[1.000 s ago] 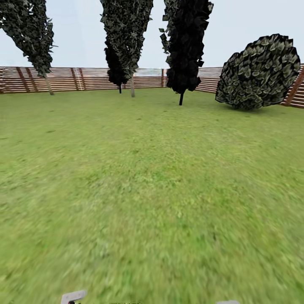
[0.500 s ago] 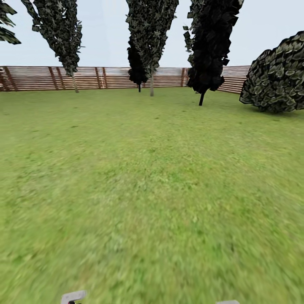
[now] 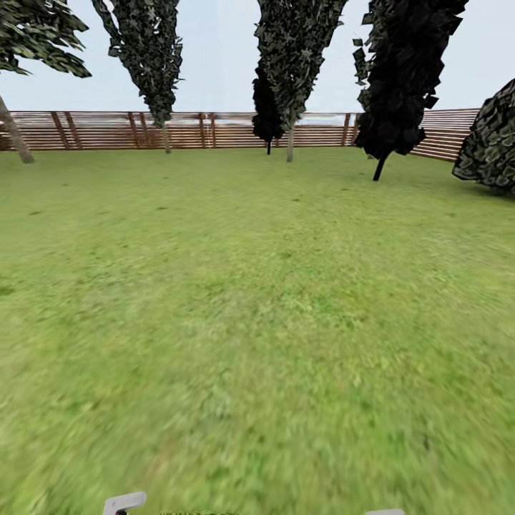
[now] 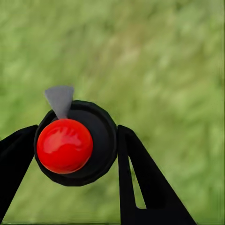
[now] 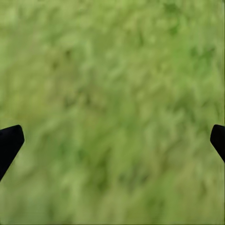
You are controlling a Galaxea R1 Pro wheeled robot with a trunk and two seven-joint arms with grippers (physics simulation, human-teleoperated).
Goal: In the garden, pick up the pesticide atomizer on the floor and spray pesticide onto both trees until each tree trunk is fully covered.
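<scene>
In the left wrist view the pesticide atomizer, a black round bottle with a red top and a small grey nozzle, sits between the two black fingers of my left gripper, which is shut on it above blurred grass. My right gripper hangs open over the grass with nothing between its fingers. Far across the garden lawn stand two tall trees with pale bare trunks, one at the back left and one at the back centre, both close to the fence.
A brown slatted fence closes the far side. Two black columnar trees, a round dark shrub at the right edge and a leaning trunk at the left edge stand along it. Open grass lies between.
The whole head view has shifted: trees, fence and shrub slid right in the picture, and a leaning trunk has come in at the left, so the camera turned left.
</scene>
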